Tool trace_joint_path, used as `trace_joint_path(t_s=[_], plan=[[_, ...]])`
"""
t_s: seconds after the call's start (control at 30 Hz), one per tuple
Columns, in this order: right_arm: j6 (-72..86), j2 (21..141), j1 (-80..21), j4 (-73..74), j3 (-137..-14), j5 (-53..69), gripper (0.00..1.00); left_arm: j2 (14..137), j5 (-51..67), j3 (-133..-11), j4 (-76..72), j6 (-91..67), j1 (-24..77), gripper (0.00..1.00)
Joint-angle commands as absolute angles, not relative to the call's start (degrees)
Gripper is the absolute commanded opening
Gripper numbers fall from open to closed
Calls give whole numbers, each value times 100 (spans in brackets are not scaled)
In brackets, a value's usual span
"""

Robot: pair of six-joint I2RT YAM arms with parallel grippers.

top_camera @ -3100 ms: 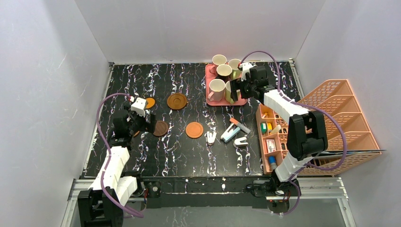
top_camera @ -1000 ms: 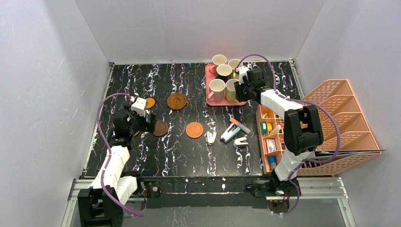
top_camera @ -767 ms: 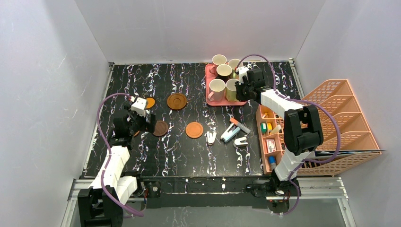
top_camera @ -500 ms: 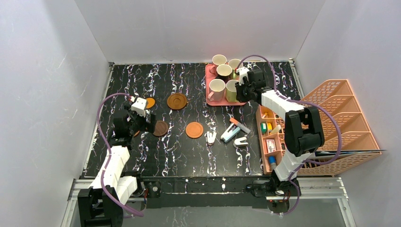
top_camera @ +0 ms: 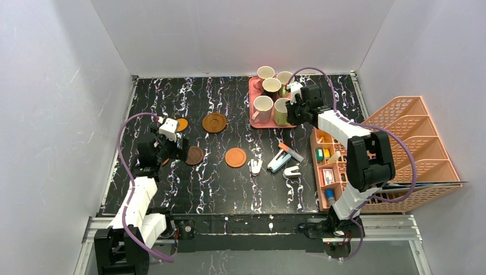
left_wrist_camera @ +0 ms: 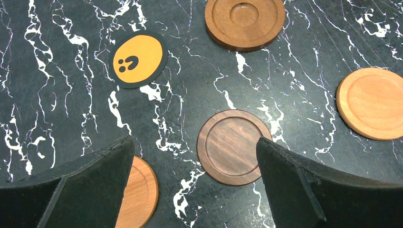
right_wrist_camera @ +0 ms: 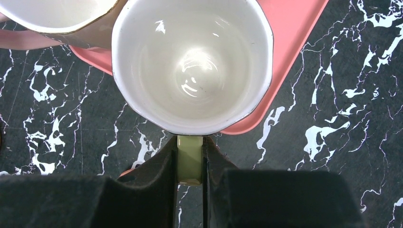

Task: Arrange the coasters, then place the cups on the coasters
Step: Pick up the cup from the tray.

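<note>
yellow-green cup (right_wrist_camera: 192, 66): mouth up, cream inside. its handle (right_wrist_camera: 190, 159) is pinched between the two fingers of the right gripper (right_wrist_camera: 190, 148); jaws narrow, one finger on each side of the handle. the cup body sits straight ahead of the fingertips, over the near corner of the pink tray (right_wrist_camera: 294, 28). cannot tell whether its base rests on the tray or is clear of it.

pink cup (right_wrist_camera: 57, 12): ahead and left of the right gripper, close against the held cup, only partly in frame.

overhead, three more on the tray beyond that gripper: middle cup (top_camera: 271, 86), back-left cup (top_camera: 265, 72), back-right cup (top_camera: 284, 77).

left gripper (left_wrist_camera: 192, 152): jaws wide apart, nothing between them, hanging over the black marbled table (left_wrist_camera: 57, 95).

coasters around it, all flat on the table and apart from one another:
- dark walnut coaster (left_wrist_camera: 234, 146): below the gap, close to the right-hand finger.
- light wood coaster (left_wrist_camera: 140, 192): partly hidden by the left-hand finger.
- orange printed coaster (left_wrist_camera: 138, 59): ahead and left, dark rim, small black marks on its face.
- brown rimmed coaster (left_wrist_camera: 244, 21): ahead and right, cut by the frame edge.
- pale orange coaster (left_wrist_camera: 373, 102): out past the right-hand finger.

further out: peach basket rack (top_camera: 424, 149), on the right arm's outer side.
</note>
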State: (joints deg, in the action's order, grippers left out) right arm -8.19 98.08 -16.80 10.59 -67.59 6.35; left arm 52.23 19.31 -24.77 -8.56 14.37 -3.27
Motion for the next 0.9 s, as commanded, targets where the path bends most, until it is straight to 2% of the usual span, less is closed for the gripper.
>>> trace_joint_path(t_s=[0.0,0.87], plan=[[-895,9356,-1681,685,-6794,738,1,5117,1995,-2441,-870,1485,-360,98],[-890,9268,-1668,679,-6776,742,1,5098,1963,-2435,-886,1485,-360,98]])
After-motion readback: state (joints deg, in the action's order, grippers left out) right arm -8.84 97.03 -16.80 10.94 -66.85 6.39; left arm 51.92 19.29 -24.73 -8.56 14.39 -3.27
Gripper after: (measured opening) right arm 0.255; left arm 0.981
